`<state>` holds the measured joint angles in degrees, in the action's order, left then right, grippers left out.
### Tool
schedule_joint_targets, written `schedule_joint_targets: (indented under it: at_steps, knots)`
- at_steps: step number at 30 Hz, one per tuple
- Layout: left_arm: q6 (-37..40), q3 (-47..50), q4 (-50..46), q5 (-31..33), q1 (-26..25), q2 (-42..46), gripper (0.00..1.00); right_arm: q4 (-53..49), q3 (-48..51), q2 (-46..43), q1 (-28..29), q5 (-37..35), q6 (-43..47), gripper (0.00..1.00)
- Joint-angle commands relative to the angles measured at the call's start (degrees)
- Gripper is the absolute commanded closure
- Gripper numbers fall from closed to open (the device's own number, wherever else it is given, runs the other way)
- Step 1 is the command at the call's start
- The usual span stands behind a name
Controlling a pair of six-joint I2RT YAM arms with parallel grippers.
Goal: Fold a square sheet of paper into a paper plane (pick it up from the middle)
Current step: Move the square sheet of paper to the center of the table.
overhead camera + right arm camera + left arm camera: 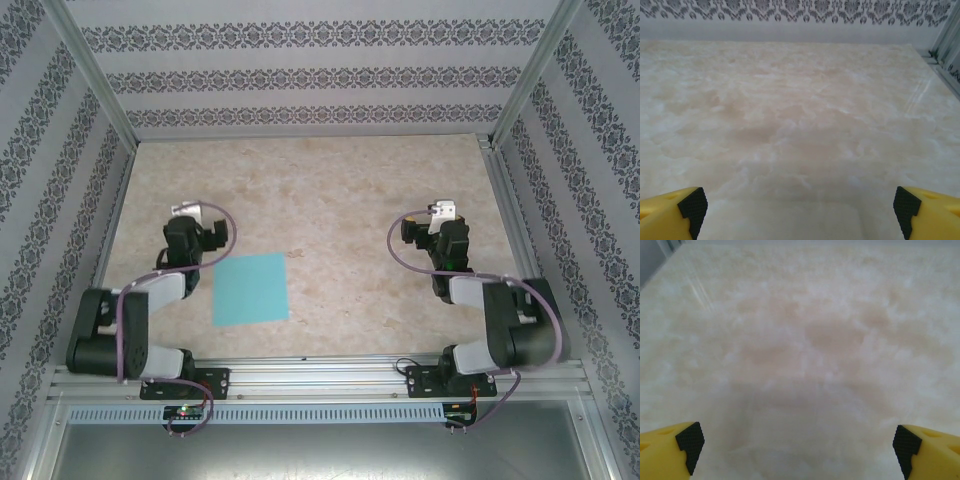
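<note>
The square sheet of paper [251,288], plain turquoise-blue, lies flat on the marbled table [320,190] near the front, left of centre. My left gripper [190,212] is just behind and left of the sheet, not touching it. In the left wrist view the left gripper [799,447] is open, its yellow fingers [670,450] wide apart over bare table. My right gripper [440,212] is above the right side of the table, well away from the paper. The right wrist view shows the right gripper [800,207] open, nothing between its fingers [927,212]. No paper plane is in view.
Patterned walls [320,70] close the table in at the back and both sides. Metal frame posts [95,70] stand in the back corners. An aluminium rail [320,375] with the arm bases runs along the near edge.
</note>
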<state>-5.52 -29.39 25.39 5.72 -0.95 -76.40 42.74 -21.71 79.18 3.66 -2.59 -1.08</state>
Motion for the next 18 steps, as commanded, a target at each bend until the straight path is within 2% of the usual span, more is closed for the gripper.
schedule_joint_targets:
  at_steps: [1, 3, 4, 5, 6, 8, 10, 13, 15, 18]
  knots:
    - [-9.46, -8.99, -21.5, 0.17, 1.0, 9.14, 0.0, -24.35, -7.62, -10.2, 1.73, -2.76, -4.2, 0.02]
    - [-20.83, -12.41, -32.09, 1.88, 1.04, 11.82, 0.0, -39.6, -12.8, -14.17, 2.81, -0.76, -8.06, 0.02]
    - [-26.85, -14.21, -38.5, 1.8, 1.09, 12.48, 0.0, -44.78, -14.55, -15.78, 2.89, -0.48, -13.19, 0.02]
    - [-29.12, -16.12, -43.89, -1.66, 1.28, 12.49, 0.0, -49.47, -15.89, -17.2, 2.91, -1.14, -20.74, 0.02]
    - [-28.91, -17.1, -46.11, -7.57, 1.35, 12.0, 0.0, -53.04, -16.97, -18.19, 2.68, 0.56, -25.84, 0.02]
    - [-30.34, -17.2, -46.73, -24.19, 0.92, 9.18, 0.0, -54.97, -18.26, -19.37, 1.18, 16.25, -25.11, 0.02]
    - [-31.38, -16.83, -47.96, -32.5, -1.21, 6.15, 0.0, -55.45, -18.43, -19.74, 1.5, 24.81, -27.94, 0.02]
    - [-32.53, -16.36, -53.34, -27.86, -8.16, 5.39, 0.0, -57.0, -18.61, -20.23, 3.83, 30.21, -30.82, 0.02]
    - [-33.92, -15.5, -54.42, -27.58, -12.34, 4.38, 0.0, -60.12, -19.68, -20.04, 6.36, 29.36, -31.05, 0.02]
    - [-35.16, -16.15, -58.68, -22.51, -16.92, 2.46, 0.0, -62.24, -21.15, -19.08, 10.49, 29.34, -31.03, 0.02]
